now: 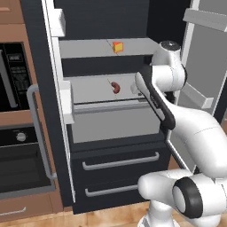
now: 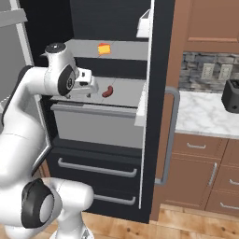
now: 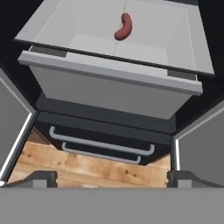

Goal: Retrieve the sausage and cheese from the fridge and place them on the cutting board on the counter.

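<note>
The black fridge (image 1: 119, 177) stands with both doors open. A dark red-brown sausage (image 1: 115, 87) lies on its middle grey shelf, also seen as sausage (image 2: 108, 91) and sausage (image 3: 124, 26). The yellow-orange cheese (image 1: 118, 46) sits one shelf higher, toward the back, cheese (image 2: 104, 49). My gripper (image 2: 93, 87) hovers at the front of the middle shelf, just short of the sausage and off to its side, gripper (image 1: 134, 88). In the hand view the gripper (image 3: 113, 178) is open and holds nothing. The cutting board is out of view.
The fridge's open doors flank the arm, left door (image 1: 48, 111) with a grey bar handle and right door (image 1: 208, 66). A grey bin front (image 3: 109, 87) juts out under the shelf, with two drawers (image 1: 119, 162) below. Wall ovens (image 1: 13, 111) stand at the left; a marble wall counter (image 2: 205, 116) lies at the right.
</note>
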